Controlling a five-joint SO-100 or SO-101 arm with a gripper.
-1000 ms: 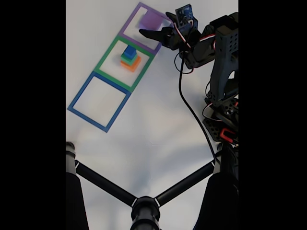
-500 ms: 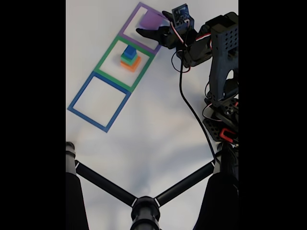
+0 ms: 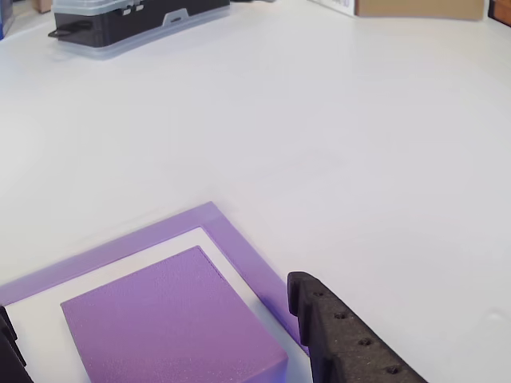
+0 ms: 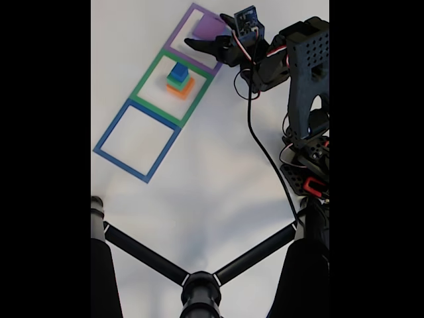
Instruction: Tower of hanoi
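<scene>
In the other view, the purple block (image 3: 172, 323) lies low in the frame inside the purple square (image 3: 120, 247), between the claw's (image 3: 152, 335) wide-spread fingers (image 3: 343, 339); in the fixed view, the claw (image 4: 212, 36) has crept further left over the block (image 4: 211, 26) at the top of the frame; the stack (image 4: 179, 79) stays in the green square (image 4: 149, 76).

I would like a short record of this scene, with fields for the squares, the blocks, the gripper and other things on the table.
squares: purple frame, green frame, blue frame, in one diagonal row in the fixed view
purple block: lies flat inside the purple frame
stack: in the green frame; orange at the bottom, green, blue on top
blue frame content: nothing inside
gripper: open, fingers on either side of the purple block
background: a plastic case at the far table edge
</scene>
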